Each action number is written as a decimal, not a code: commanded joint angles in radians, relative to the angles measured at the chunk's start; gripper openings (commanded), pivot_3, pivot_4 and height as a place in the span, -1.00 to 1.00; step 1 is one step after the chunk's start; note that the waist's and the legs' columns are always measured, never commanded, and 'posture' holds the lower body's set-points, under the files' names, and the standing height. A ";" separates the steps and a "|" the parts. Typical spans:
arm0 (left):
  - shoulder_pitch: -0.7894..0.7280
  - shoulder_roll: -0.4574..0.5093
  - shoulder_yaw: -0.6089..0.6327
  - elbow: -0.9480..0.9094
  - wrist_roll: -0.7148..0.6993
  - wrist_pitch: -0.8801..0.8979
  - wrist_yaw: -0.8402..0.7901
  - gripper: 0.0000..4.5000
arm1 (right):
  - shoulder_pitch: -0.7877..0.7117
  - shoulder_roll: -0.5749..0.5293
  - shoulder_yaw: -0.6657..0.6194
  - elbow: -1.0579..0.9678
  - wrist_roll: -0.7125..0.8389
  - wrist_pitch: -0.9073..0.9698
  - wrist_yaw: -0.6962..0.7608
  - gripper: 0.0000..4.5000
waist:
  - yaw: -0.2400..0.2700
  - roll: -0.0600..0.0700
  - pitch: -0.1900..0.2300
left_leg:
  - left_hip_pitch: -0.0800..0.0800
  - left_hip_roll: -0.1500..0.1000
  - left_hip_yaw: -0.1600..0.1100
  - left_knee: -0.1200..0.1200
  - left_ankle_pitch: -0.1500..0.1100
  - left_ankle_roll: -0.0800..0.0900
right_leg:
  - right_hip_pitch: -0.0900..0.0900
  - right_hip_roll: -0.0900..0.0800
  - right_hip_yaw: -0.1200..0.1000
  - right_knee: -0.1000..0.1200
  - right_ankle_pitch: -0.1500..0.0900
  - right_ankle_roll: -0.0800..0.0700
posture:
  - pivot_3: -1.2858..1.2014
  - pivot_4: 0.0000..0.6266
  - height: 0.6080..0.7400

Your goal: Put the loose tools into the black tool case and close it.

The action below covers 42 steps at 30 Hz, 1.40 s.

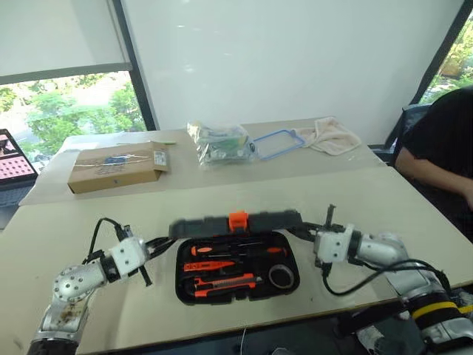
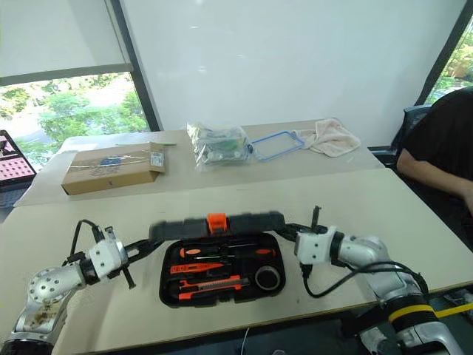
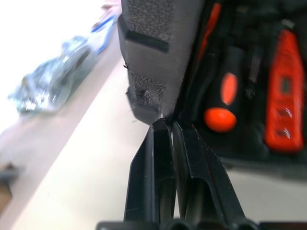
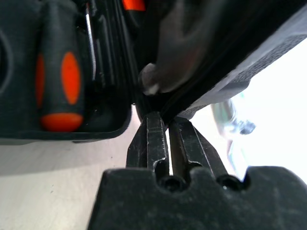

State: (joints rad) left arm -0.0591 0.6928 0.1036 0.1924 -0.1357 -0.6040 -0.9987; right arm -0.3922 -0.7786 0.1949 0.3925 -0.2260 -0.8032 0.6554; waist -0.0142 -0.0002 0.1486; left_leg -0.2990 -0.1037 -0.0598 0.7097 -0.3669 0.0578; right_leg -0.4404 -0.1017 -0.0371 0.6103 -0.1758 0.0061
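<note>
The black tool case (image 1: 236, 275) sits on the near surface (image 1: 369, 196) between my arms, tools seated in its recesses: screwdrivers (image 1: 240, 251), utility knife (image 1: 225, 283), tape roll (image 1: 281, 276). Its lid (image 1: 236, 222), orange latch (image 1: 237, 220) up, stands half-raised. My left hand (image 3: 165, 125) is narrow, pinching the lid's corner; my right hand (image 4: 165, 117) is nearly closed at the opposite edge. I judge this the closing step: next, swing the lid down evenly and press the latch.
</note>
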 commanded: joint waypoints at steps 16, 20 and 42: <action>-0.178 0.052 -0.019 0.050 -0.204 0.486 -0.071 -0.52 | 0.523 -0.259 -0.151 -0.544 0.539 0.481 0.284 -0.70 | 0.030 -0.001 0.000 | -0.017 0.001 0.001 0.005 -0.002 0.004 | -0.018 0.008 0.002 0.000 0.001 0.000 | 0.03 -0.52 1.00; -0.285 0.012 -0.078 0.067 -0.160 0.540 -0.079 -0.99 | 0.638 -0.265 -0.141 -0.706 0.530 0.612 0.282 -1.00 | 0.028 -0.002 0.000 | -0.018 0.001 0.001 0.007 -0.002 0.004 | -0.016 0.008 0.002 0.000 0.002 0.001 | 0.03 -0.52 1.00; -0.203 0.010 -0.064 -0.103 -0.219 0.826 -0.136 -0.99 | 0.110 0.119 0.012 -0.468 0.207 0.854 0.109 -1.00 | 0.011 -0.005 0.002 | -0.019 0.000 0.001 0.007 -0.002 0.003 | -0.020 0.009 0.001 0.000 0.003 0.000 | 0.03 -0.52 1.00</action>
State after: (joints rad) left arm -0.2667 0.7030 -0.0041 0.1462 -0.3218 0.2034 -1.1651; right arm -0.2586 -0.6648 0.2265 -0.0872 -0.0056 0.0725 0.7823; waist -0.0028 -0.0050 0.1510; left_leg -0.3179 -0.1035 -0.0590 0.7168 -0.3688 0.0610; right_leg -0.4607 -0.0923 -0.0364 0.6105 -0.1729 0.0059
